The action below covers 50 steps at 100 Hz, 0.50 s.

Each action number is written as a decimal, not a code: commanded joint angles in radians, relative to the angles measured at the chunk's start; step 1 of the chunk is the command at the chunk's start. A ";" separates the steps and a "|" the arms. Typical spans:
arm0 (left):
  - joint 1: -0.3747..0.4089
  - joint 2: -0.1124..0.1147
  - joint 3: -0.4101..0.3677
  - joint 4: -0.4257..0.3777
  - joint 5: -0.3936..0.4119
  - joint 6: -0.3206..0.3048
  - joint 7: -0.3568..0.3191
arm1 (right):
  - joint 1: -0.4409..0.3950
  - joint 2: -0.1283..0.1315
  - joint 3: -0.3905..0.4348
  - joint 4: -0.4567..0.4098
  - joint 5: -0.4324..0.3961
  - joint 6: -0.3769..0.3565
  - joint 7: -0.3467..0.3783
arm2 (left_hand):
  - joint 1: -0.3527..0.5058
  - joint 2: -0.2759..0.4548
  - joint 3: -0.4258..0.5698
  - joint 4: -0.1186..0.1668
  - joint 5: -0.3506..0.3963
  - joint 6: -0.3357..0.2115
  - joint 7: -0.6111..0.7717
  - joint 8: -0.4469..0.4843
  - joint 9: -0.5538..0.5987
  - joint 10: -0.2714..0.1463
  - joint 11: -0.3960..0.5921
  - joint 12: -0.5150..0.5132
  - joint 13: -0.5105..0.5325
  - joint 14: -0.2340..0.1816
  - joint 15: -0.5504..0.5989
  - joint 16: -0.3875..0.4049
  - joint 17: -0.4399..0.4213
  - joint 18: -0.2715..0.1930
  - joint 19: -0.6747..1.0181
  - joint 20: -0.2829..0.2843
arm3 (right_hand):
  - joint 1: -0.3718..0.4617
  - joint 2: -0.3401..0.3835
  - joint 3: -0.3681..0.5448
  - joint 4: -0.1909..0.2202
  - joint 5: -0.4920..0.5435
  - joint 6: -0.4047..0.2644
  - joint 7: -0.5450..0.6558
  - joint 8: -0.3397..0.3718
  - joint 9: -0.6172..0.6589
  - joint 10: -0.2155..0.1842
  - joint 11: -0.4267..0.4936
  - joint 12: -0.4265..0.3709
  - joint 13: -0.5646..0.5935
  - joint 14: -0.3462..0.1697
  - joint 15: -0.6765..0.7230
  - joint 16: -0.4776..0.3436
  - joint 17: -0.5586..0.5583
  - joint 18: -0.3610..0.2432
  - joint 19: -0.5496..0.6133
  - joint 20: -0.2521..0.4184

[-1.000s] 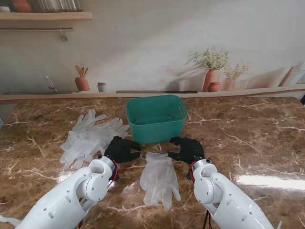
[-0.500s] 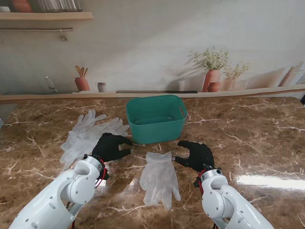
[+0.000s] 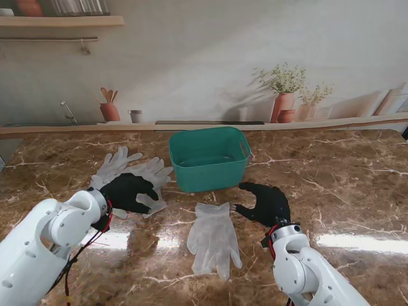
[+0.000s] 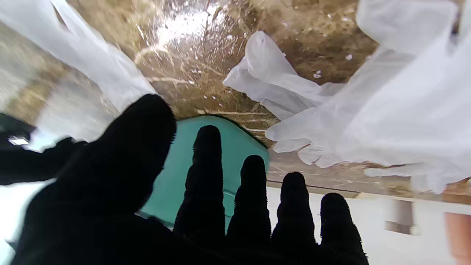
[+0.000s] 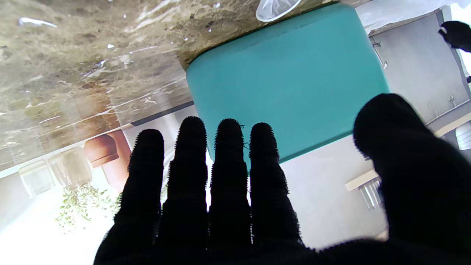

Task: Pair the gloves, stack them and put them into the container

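Where fingers [image 3: 148, 189] overlap — gloves [image 3: 121, 169] hidden

A staged kitchen: the brown marble desk [image 3: 331, 185] ends at a printed backdrop [image 3: 204, 57] picturing a wooden shelf [image 3: 60, 21], a tap [image 3: 67, 111], a pot of wooden spoons [image 3: 109, 108] and terracotta vases of flowers [image 3: 284, 102].

Glossy marble-look table [image 3: 331, 185], smooth teal, probably plastic container [image 3: 210, 167], thin translucent gloves [image 3: 213, 239].
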 commanded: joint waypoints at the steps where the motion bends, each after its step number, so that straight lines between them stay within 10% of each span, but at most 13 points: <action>1: -0.043 0.025 -0.005 0.015 0.012 -0.042 0.005 | -0.005 -0.001 0.002 0.004 0.004 0.005 0.008 | 0.021 -0.065 0.085 -0.005 -0.019 -0.070 0.017 0.003 -0.057 -0.039 -0.022 -0.015 -0.071 -0.039 -0.029 -0.008 -0.029 -0.018 -0.107 0.079 | -0.025 -0.002 -0.007 0.033 -0.008 -0.004 -0.004 -0.011 -0.006 -0.003 -0.020 -0.019 -0.022 -0.015 -0.017 -0.018 -0.003 -0.014 -0.005 -0.018; 50: -0.122 0.072 0.063 0.123 -0.028 -0.126 -0.216 | 0.011 -0.006 -0.010 0.025 0.031 0.018 0.008 | 0.069 -0.105 0.176 0.002 -0.156 -0.095 -0.130 -0.073 -0.264 -0.088 -0.080 -0.053 -0.185 -0.078 -0.144 -0.109 0.013 -0.062 -0.290 -0.207 | -0.024 -0.012 0.013 0.032 0.000 -0.008 0.001 -0.014 0.002 -0.004 -0.016 -0.013 -0.019 -0.014 -0.011 -0.014 0.000 -0.009 0.001 -0.019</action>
